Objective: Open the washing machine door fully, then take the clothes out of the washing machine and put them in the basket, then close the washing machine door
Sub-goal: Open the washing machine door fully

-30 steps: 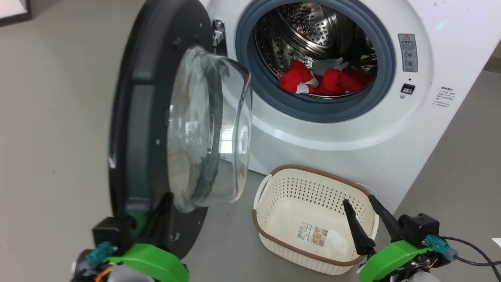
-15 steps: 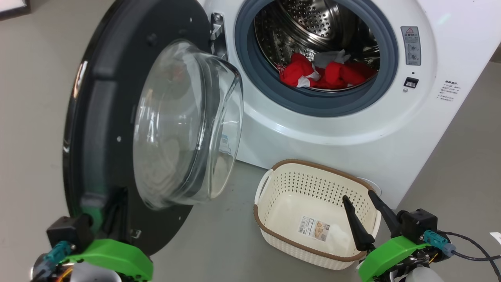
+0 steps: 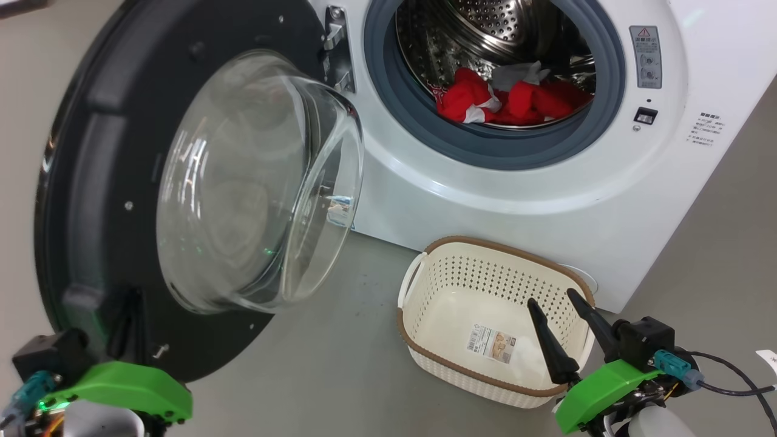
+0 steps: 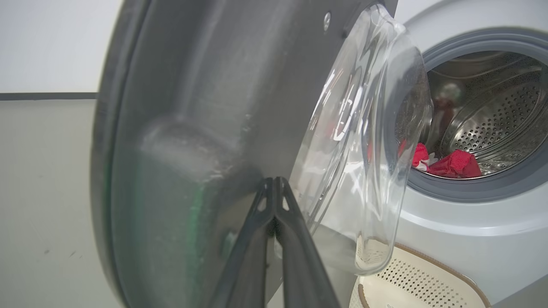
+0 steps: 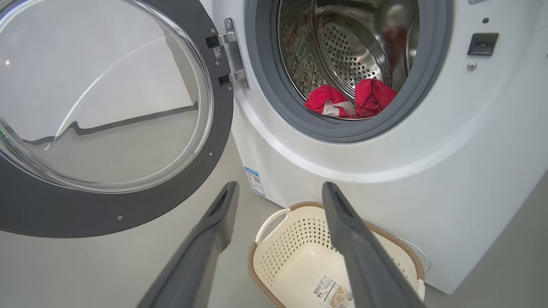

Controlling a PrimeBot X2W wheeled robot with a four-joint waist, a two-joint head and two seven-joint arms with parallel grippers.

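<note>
The washing machine door (image 3: pixel 91 152) stands wide open at the left, its clear bowl window (image 3: pixel 243 182) facing me. My left gripper (image 3: pixel 130 306) is shut, its fingertips (image 4: pixel 274 184) pressed together against the door's (image 4: pixel 180 111) black inner face near the bottom, holding nothing. The red and white clothes (image 3: pixel 479 100) lie in a bundle low in the steel drum of the white washing machine (image 3: pixel 485 200), and show too as the clothes (image 5: pixel 368 96) in the right wrist view. The cream basket (image 3: pixel 485 246) sits on the floor before the machine. My right gripper (image 3: pixel 551 297) hangs open and empty over the basket's right end.
Grey floor surrounds the machine. The door hinge (image 5: pixel 229 57) sits at the drum opening's left. A blue label (image 5: pixel 255 182) is low on the machine's front. A black cable (image 3: pixel 728 382) trails from my right wrist. A barcode sticker (image 3: pixel 491 343) lies on the basket's bottom.
The door has swung further open, away from the drum, with my shut left gripper moving left along with it. The head camera has shifted slightly. My right gripper has kept its place over the basket.
</note>
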